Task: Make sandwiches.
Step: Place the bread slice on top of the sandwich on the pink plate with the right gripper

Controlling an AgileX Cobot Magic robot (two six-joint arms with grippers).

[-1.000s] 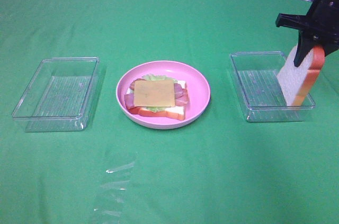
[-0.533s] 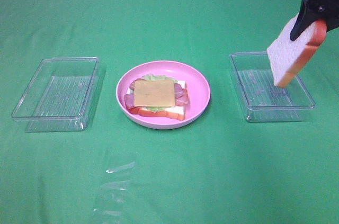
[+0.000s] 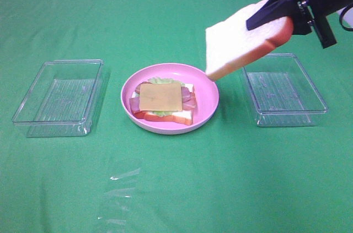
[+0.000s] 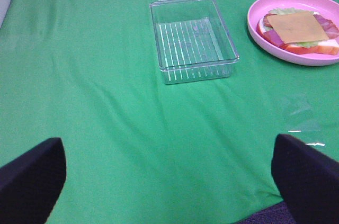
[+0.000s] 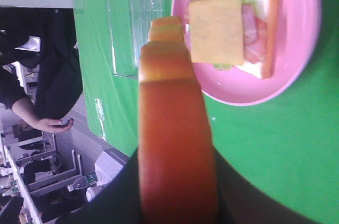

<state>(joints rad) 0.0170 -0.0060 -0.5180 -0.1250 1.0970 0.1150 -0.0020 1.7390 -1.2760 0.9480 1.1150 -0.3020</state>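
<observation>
One bread slice hangs tilted above the plate's right rim.
Right jaws grip its crust; open stack lies lower left. Left jaws idle, spread.

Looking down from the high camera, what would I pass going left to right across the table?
Left clear tray → pink plate with the open sandwich → right clear tray.
</observation>
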